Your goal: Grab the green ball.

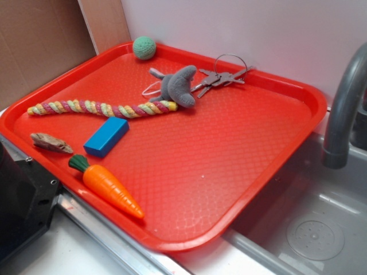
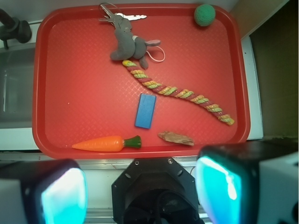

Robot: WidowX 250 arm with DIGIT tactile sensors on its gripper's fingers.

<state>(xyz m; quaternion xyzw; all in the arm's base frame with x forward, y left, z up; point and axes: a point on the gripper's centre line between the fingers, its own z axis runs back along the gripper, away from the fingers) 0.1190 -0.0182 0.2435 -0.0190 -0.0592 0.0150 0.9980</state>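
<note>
Small knitted teal-green ball (image 2: 204, 15) sits in the far corner of the red plastic tray (image 2: 88, 70), touching nothing. Gripper (image 2: 140, 189) jaws apart, high over the near rim. Cross above the braided rope toy (image 2: 180, 92), centre over the ball, descend straight, mind the tray wall.

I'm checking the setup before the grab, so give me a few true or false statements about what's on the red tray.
1. The green ball sits in a corner of the red tray. True.
2. The claw is shut on the ball. False: it is open, back at the tray's near edge, touching nothing.
3. The grey plush toy lies beside the keys. True.
4. The blue block rests on top of the carrot. False: they lie apart.
5. The rope wraps around the ball. False: it lies well clear.
</note>
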